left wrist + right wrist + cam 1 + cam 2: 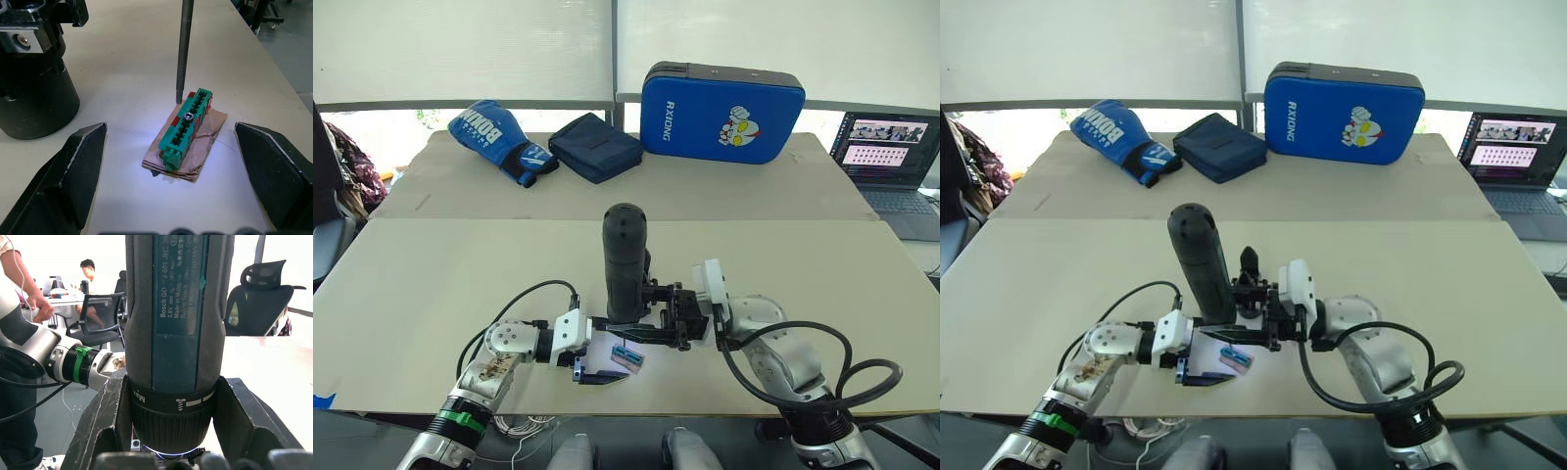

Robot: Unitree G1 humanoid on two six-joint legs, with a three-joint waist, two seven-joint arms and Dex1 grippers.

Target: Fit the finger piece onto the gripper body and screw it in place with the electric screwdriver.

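Right gripper [168,431] clamps dark grey cylindrical electric screwdriver [625,259] upright; thin metal bit tip at small green-and-tan rectangular block [188,128]. Left gripper [171,171] spread wide around block. Black round-based gripper body [29,73] beside bit, partly cropped.

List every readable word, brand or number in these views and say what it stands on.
"RXIONG": blue pad.
"BOXING": blue glove.
"Bosch GO": electric screwdriver, gripped by the right pincer.
"Max": screwdriver's collar.
Screwdriver's smaller lines: partly readable, including "3.6V" and "Made in Malaysia".
Laptop screen: too small.

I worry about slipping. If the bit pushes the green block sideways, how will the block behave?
The green block looks small and light, so it probably slides easily. It lies unclamped on loose brown paper, between the open left gripper fingers, so block and paper may shift together. The electric screwdriver bit is just beside its end.
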